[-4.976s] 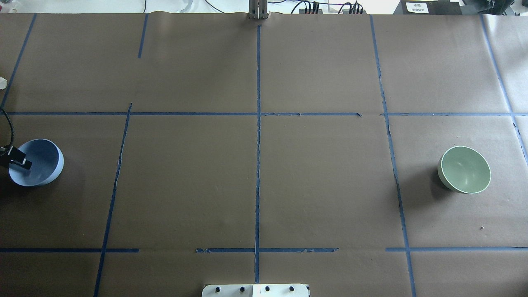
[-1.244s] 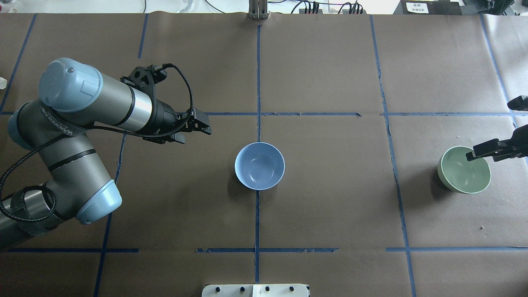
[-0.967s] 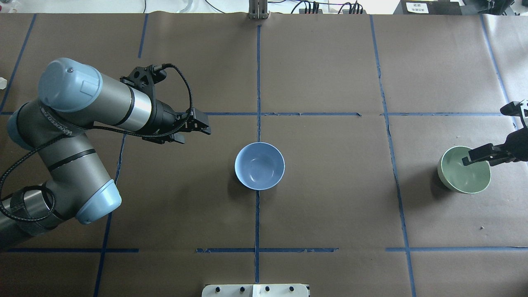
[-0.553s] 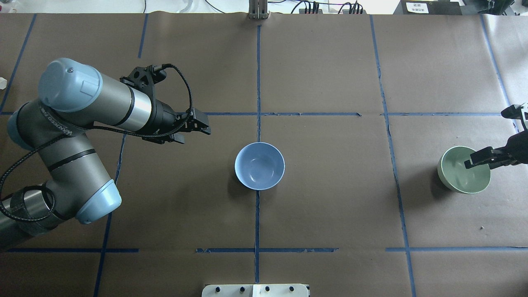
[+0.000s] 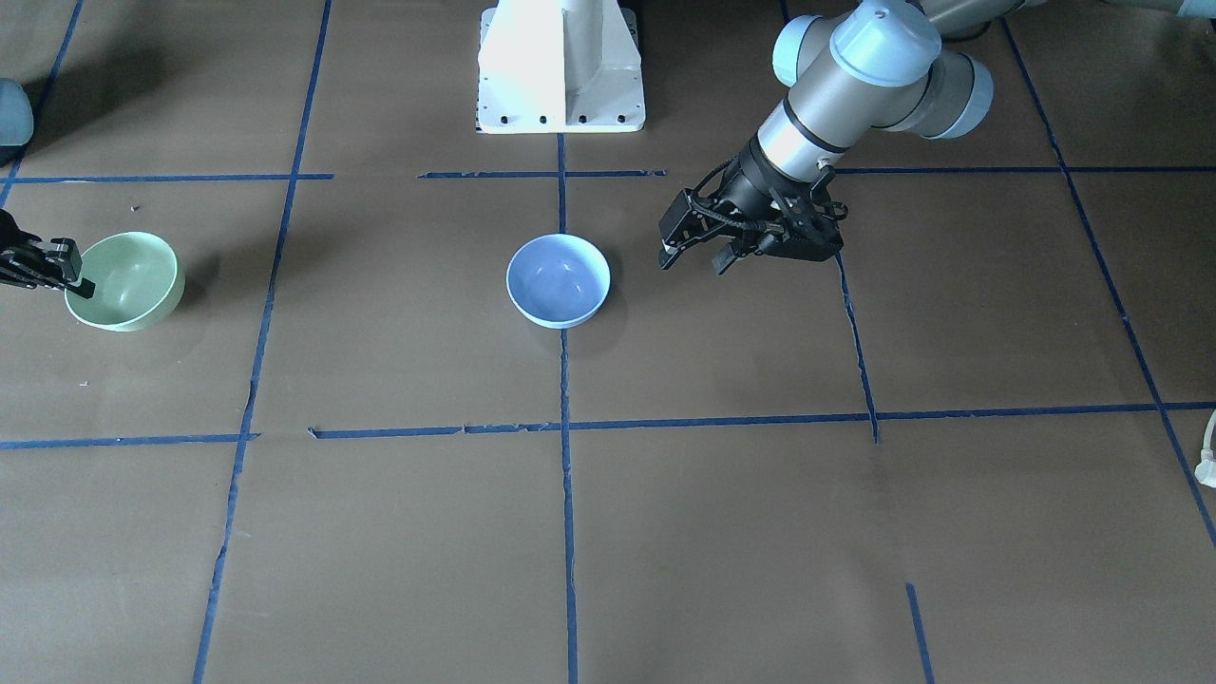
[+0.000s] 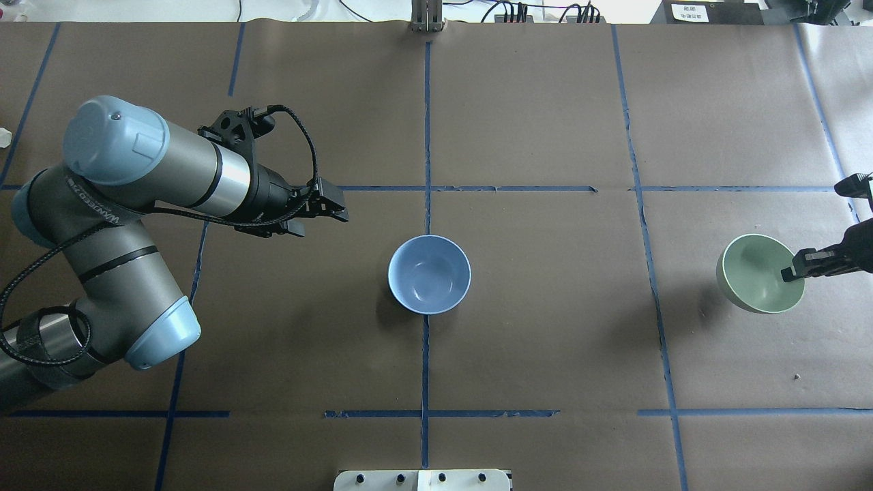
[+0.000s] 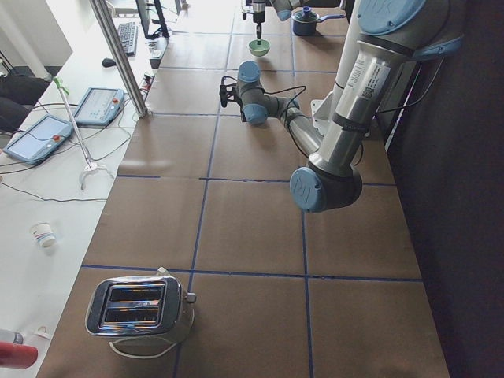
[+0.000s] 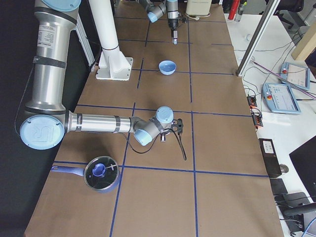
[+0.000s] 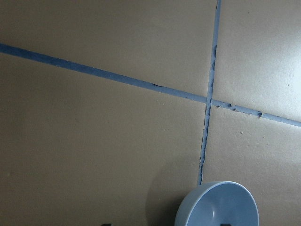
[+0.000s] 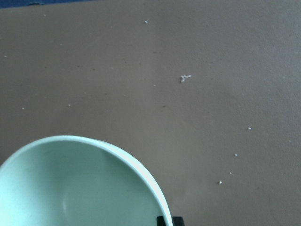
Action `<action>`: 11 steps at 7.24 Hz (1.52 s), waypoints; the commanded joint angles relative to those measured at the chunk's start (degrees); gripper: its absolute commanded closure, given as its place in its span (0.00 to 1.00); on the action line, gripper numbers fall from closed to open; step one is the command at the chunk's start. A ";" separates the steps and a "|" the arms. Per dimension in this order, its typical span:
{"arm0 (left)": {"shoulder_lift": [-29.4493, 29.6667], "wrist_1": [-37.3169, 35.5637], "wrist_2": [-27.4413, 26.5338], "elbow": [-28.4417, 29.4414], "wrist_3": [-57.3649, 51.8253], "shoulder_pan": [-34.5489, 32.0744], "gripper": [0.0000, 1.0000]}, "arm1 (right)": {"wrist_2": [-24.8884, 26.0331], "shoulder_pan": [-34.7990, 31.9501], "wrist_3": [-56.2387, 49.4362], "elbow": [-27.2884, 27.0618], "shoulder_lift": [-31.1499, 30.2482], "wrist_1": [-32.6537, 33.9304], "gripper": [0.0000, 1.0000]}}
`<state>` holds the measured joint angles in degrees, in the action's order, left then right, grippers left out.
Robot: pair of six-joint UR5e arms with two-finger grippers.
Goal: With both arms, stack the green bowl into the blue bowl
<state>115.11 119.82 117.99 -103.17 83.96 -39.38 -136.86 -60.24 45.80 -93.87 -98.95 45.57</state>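
With my right claw [image 6: 790,274] clamped on the green bowl [image 6: 750,273] rim and my left claw [image 5: 692,264] open and empty near the blue bowl [image 6: 429,274], I judge stacking remains.

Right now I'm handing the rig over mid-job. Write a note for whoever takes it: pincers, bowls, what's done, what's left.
Left pincer: open, empty, hovering beside the blue bowl without touching it.
Right pincer: shut on the rim of the green bowl at the right end of the table. The bowl looks tilted, seemingly just off the surface.
Blue bowl: upright, empty, mid-table on the centre tape line.
Done: blue bowl sits at centre; green bowl gripped.
Left: carry the green bowl over, lower it into the blue bowl, release.
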 commanded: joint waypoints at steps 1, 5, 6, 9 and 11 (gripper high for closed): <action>0.03 0.07 0.13 -2.62 0.07 -1.48 0.18 | -1.56 1.60 12.81 -7.70 5.82 -0.40 1.00; -0.06 0.07 0.22 -4.84 0.07 -4.48 0.18 | 18.04 25.09 43.97 -7.82 31.56 4.83 1.00; -0.06 0.07 0.22 -4.84 0.07 -4.48 0.18 | 23.87 28.21 44.19 -7.82 35.63 12.01 1.00; -0.15 0.07 0.22 -5.28 0.16 -4.39 0.18 | 26.99 31.22 46.83 -5.71 36.99 13.31 1.00; -0.15 0.07 0.22 -5.63 0.16 -4.39 0.18 | 27.09 31.93 46.92 -3.87 37.07 13.23 1.00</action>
<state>114.98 119.88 118.21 -108.51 84.11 -43.77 -110.02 -28.74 92.59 -98.73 -61.99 58.87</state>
